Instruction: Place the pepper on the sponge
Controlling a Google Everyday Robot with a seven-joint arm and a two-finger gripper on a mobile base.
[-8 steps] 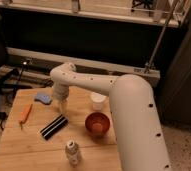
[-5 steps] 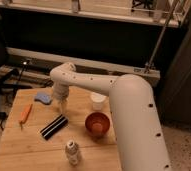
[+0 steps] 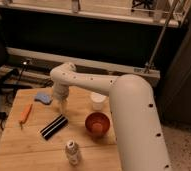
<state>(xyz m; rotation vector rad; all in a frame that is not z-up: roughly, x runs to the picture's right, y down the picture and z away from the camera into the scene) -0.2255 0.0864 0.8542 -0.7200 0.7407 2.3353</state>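
The orange pepper (image 3: 25, 113) lies on the left side of the wooden table (image 3: 24, 150), its thin end toward the front. The light-blue sponge (image 3: 43, 97) rests flat near the table's back left. My gripper (image 3: 62, 106) hangs pointing down just right of the sponge and well right of the pepper, close above the tabletop. It is open and holds nothing.
A black-and-white striped bar (image 3: 54, 126) lies just in front of the gripper. A red bowl (image 3: 97, 124) and a white cup (image 3: 97, 101) stand to the right, a small bottle (image 3: 73, 152) near the front. My large white arm covers the table's right side.
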